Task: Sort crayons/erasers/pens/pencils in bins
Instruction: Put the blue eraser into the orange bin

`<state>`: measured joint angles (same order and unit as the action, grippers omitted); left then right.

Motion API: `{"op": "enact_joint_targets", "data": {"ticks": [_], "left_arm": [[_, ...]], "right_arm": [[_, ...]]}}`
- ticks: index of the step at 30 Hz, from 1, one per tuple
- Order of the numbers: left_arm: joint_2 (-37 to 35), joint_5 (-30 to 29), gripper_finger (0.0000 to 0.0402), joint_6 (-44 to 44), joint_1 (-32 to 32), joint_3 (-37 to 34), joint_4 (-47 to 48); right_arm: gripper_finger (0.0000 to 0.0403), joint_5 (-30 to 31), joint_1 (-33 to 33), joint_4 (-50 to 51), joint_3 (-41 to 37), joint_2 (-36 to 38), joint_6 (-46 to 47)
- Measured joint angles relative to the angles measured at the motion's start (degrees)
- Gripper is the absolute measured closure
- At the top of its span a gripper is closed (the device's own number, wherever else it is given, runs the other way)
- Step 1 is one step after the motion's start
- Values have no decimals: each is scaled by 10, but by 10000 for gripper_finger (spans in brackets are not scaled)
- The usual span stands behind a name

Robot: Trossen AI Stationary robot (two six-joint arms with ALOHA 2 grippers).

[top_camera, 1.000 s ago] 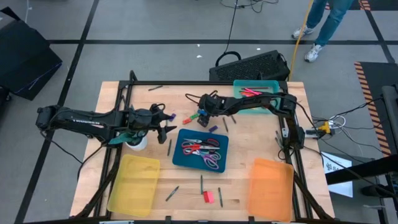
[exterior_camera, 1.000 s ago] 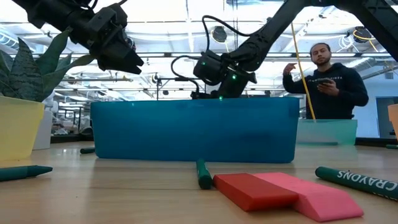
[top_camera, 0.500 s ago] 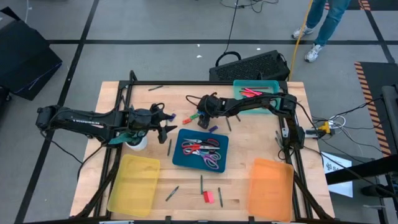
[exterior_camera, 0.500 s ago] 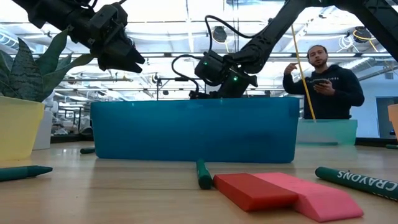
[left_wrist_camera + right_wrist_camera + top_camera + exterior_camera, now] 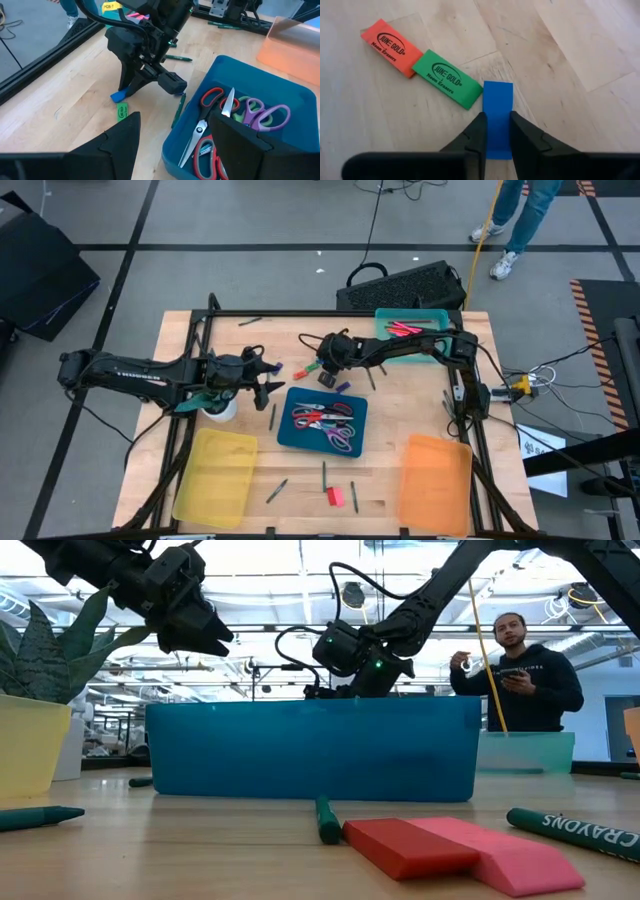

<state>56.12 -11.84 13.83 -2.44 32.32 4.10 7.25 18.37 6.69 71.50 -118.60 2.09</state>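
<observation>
the left gripper [image 5: 268,387] hangs over the table just left of the blue bin [image 5: 352,404], fingers spread and empty; in its wrist view the two dark fingers [image 5: 120,145] frame the scissors [image 5: 220,117] lying in that bin. it looks to be waiting.

further right, the right gripper [image 5: 323,374] is down at the table behind the blue bin, over a little cluster of erasers. its wrist view shows the jaws drawn in on the blue eraser [image 5: 497,112], one finger on each long side, near one end of the block; whether they already press it i cannot tell for sure, but it reads as a grasp. the green eraser [image 5: 447,78] touches the blue one at a corner, and the orange eraser [image 5: 390,46] lies against the green one.

the blue eraser should be light, a bit rubbery and grippy, so it will not slip, but it may flex if squeezed hard. pinching across its narrow width is right; a hold nearer the middle would keep it from swinging. lifting straight up should avoid dragging the green one along.
</observation>
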Motion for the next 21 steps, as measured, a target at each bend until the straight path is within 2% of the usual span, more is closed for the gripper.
{"op": "enact_joint_targets", "data": {"ticks": [6, 15, 18, 21], "left_arm": [[0, 0, 160, 0, 0, 0, 1], [0, 0, 160, -8, -1, 0, 2], [0, -1, 160, -16, -2, 0, 2], [0, -1, 160, -25, -2, 0, -5]], "right_arm": [[345, 2, 1, 37, -5, 52, 0], [347, 22, 7, 167, -3, 234, -11], [347, 25, -20, 209, -2, 304, -10], [347, 42, -79, 247, -2, 357, 7]]}}
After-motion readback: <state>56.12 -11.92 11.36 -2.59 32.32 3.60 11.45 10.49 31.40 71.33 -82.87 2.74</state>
